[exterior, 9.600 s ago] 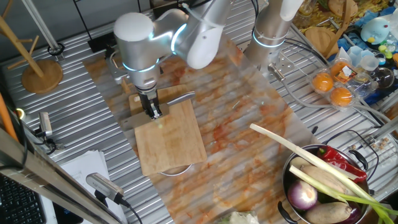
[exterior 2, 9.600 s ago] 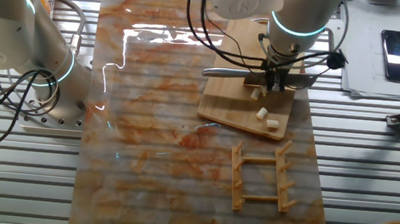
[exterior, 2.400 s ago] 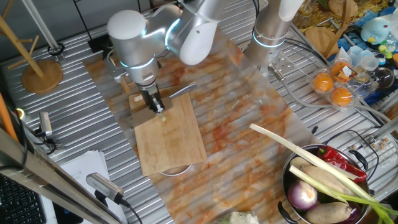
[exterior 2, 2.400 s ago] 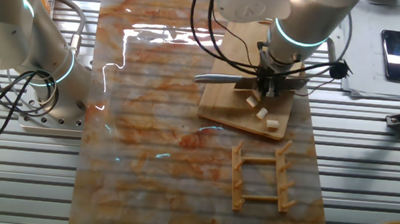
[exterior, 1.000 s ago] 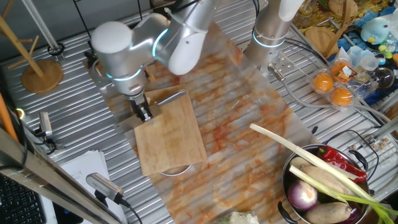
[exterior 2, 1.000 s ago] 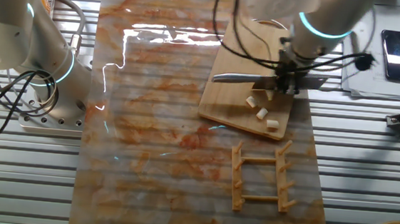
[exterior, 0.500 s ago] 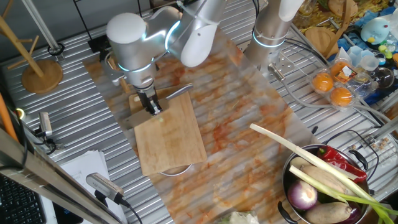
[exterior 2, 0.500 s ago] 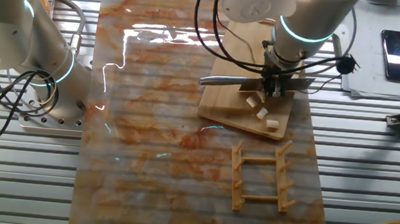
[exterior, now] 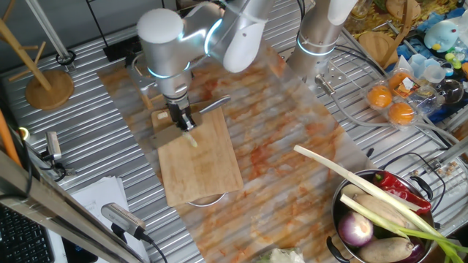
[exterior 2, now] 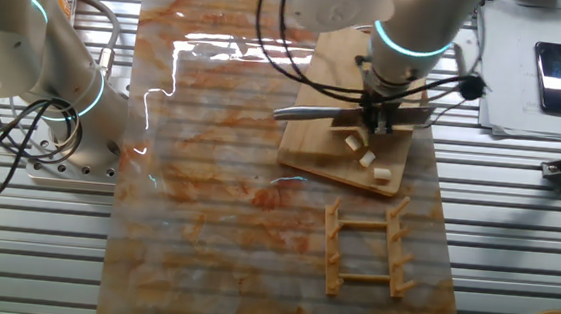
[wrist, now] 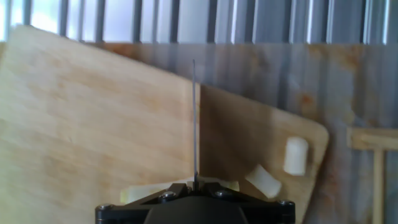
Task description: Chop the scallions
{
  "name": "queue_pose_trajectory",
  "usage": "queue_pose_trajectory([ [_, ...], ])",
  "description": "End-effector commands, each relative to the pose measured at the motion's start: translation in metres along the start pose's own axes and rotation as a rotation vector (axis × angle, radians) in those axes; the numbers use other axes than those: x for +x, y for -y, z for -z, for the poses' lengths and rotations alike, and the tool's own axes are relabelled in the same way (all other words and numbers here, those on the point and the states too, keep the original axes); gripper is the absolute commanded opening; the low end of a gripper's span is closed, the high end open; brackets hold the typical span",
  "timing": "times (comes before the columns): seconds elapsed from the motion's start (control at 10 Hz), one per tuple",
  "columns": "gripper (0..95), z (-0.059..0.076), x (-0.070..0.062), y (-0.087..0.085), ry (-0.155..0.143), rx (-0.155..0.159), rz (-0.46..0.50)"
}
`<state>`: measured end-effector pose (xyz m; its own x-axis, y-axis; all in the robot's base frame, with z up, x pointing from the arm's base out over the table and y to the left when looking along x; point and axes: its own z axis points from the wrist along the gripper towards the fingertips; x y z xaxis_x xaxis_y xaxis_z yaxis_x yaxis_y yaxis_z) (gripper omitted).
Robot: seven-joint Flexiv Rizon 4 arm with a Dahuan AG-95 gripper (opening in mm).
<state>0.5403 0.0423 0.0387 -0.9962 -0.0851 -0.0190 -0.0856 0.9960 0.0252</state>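
Note:
Several short cream chunks of the scallions [exterior 2: 368,159] lie on the wooden cutting board [exterior 2: 341,56]; two show at the right in the hand view [wrist: 296,155], and a longer pale piece [wrist: 143,193] lies right under the hand. My gripper [exterior 2: 375,126] is shut on a knife [exterior 2: 314,111] held level across the board, blade edge-on in the hand view [wrist: 194,118]. In one fixed view the gripper [exterior: 183,121] stands at the far end of the board [exterior: 205,164], a pale piece [exterior: 192,139] just below it.
A wooden rack [exterior 2: 364,249] lies just off the board's end. A metal bowl [exterior: 344,196] holds a purple onion [exterior: 356,230], a long leek and chillies. The second arm's base [exterior 2: 63,110] stands to the side; a phone [exterior 2: 557,63] rests on papers.
Over the last second the gripper and knife shifted slightly at the same height, staying at the board's far end. The chunk nearest the knife shifted and turned; the others lie as before.

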Motion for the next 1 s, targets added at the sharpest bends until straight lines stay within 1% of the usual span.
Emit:
queue_pose_trajectory([
  [0.1,0.0,-0.057,-0.002,0.002,-0.025,-0.013,0.001],
  [0.2,0.0,-0.051,-0.008,0.001,-0.022,-0.007,-0.001],
  [0.3,0.0,-0.047,-0.018,-0.004,-0.018,-0.008,-0.018],
  [0.4,0.0,-0.046,-0.020,-0.005,-0.026,0.006,-0.016],
  [0.5,0.0,-0.047,-0.018,-0.005,-0.025,0.002,-0.015],
  [0.6,0.0,-0.045,-0.016,-0.005,-0.035,0.002,-0.014],
  [0.8,0.0,-0.035,-0.009,-0.005,-0.050,0.000,-0.007],
  [0.9,0.0,-0.034,-0.006,-0.005,-0.050,-0.005,-0.007],
  [1.0,0.0,-0.037,0.000,-0.004,-0.058,0.000,-0.005],
])
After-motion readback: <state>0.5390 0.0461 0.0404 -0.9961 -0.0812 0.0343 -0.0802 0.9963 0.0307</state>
